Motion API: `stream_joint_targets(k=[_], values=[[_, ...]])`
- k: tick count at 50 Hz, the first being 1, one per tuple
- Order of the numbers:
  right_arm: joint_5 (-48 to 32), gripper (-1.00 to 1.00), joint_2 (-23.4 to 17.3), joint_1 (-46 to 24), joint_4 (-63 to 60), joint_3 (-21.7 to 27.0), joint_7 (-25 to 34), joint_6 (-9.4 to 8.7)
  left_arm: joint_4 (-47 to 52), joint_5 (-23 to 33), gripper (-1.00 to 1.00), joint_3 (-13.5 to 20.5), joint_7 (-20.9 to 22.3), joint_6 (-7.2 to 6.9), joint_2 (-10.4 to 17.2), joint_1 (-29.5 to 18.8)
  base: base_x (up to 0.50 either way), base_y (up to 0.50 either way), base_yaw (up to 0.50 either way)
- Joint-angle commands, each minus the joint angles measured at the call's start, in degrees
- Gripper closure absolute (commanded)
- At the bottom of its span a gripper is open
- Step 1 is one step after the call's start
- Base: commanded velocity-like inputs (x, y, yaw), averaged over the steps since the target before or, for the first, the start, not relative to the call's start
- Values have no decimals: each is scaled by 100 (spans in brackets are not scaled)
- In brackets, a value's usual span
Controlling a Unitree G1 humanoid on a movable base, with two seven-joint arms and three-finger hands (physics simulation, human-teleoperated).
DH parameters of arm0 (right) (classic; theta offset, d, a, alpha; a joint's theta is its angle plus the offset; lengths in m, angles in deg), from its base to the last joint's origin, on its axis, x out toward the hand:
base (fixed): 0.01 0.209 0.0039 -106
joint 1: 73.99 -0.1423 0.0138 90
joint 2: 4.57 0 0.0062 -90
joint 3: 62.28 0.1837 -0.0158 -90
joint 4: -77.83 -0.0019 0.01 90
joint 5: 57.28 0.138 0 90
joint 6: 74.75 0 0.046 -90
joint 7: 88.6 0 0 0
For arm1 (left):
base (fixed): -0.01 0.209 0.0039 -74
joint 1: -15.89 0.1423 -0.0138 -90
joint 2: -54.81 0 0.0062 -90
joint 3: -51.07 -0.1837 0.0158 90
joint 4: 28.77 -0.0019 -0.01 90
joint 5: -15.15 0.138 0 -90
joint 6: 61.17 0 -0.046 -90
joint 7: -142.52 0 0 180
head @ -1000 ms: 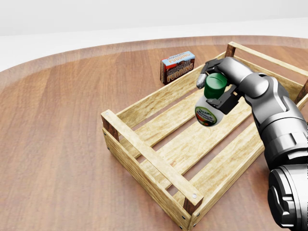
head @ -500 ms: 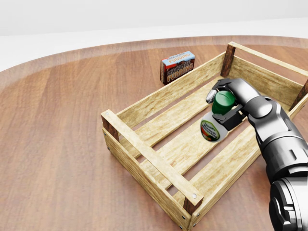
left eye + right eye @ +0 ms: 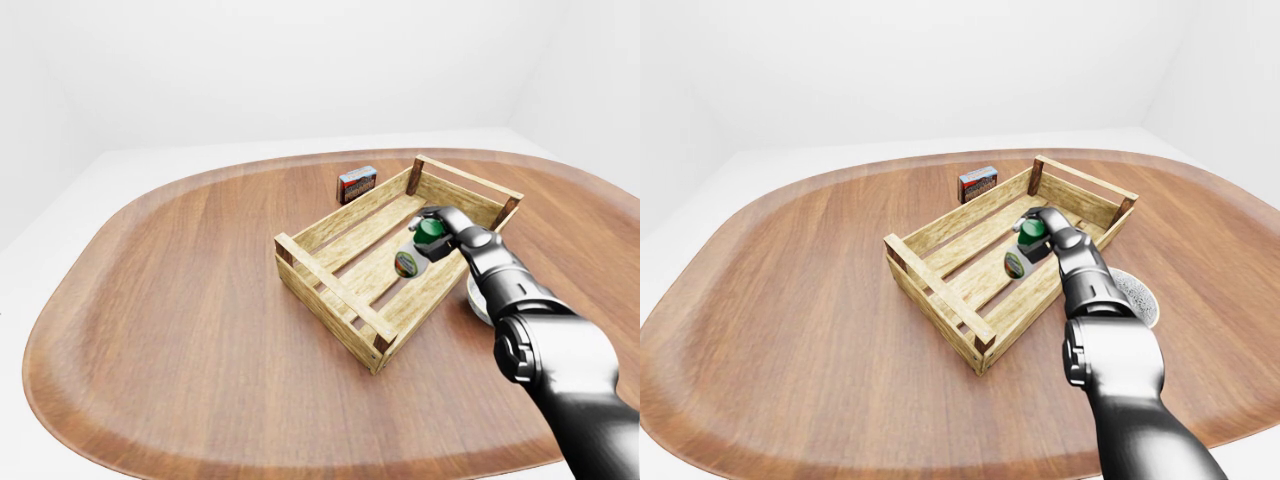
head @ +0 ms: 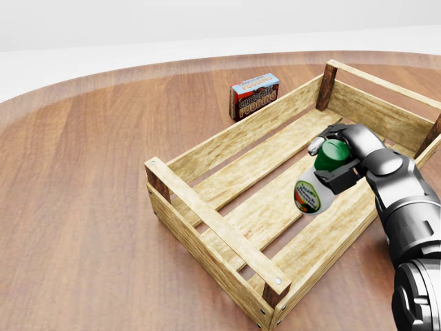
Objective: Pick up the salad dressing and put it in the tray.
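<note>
The right hand [image 3: 1042, 228] reaches into the wooden tray [image 3: 940, 297], its fingers [image 3: 1032, 213] closed round the green-capped salad dressing bottle [image 3: 1020, 254], which hangs tilted over the slats. A pudding box [image 3: 977, 183] stands on the brown wooden surface [image 3: 790, 300] beside the tray's upper-left wall. A grey round dish [image 3: 1136, 293] lies right of the forearm.

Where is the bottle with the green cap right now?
In the head view's right half, the salad dressing bottle is tilted in the right hand, inside the wooden tray.
</note>
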Motion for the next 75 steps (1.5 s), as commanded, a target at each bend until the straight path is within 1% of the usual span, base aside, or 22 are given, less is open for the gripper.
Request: stream_joint_targets(k=[1, 7, 16, 23, 33, 36, 38, 39, 45, 57, 61, 75], values=[[719, 100, 11, -151, -85, 193, -111, -282, -23, 20, -100, -13, 7, 0, -9, -6, 0, 0, 0], [815, 100, 30, -22, -59, 242, -135, -282, -33, 16, -100, -23, 13, 0, -19, 0, 0, 0, 0], [725, 100, 58, 50, -42, 201, -207, -282, -30, 25, -100, -38, 15, 0, -29, 7, 0, 0, 0], [424, 100, 27, 14, -37, 47, -258, -282, -10, 22, -100, -32, 12, 0, -35, 11, 0, 0, 0], [239, 100, 2, -17, -40, 57, -272, -282, -47, 39, -100, -70, 16, 0, -37, -8, 0, 0, 0], [137, 100, -9, -10, -38, 18, -458, -282, -39, 44, -100, -75, 9, 0, -36, -5, 0, 0, 0], [-121, 100, -17, 23, -26, -137, -601, -282, -13, 29, -100, -62, 0, 0, -30, -3, 0, 0, 0], [-45, 100, -4, 36, -23, -37, -548, -282, -1, 26, -100, -58, 0, 0, -31, -1, 0, 0, 0], [-26, 100, 27, 67, -29, 29, -508, -282, -15, 45, -100, -60, -3, 0, -29, -11, 0, 0, 0], [17, 100, -59, 354, -20, 66, -527, -282, -17, 41, -100, -49, 0, 0, -24, -3, 0, 0, 0], [80, 100, -120, 383, -37, 94, -517, -282, 22, 49, -100, -72, -8, 0, -38, -6, 0, 0, 0], [145, 100, -145, 433, -40, 78, -536, -282, -29, 51, -100, -65, 10, 0, -33, -14, 0, 0, 0]])
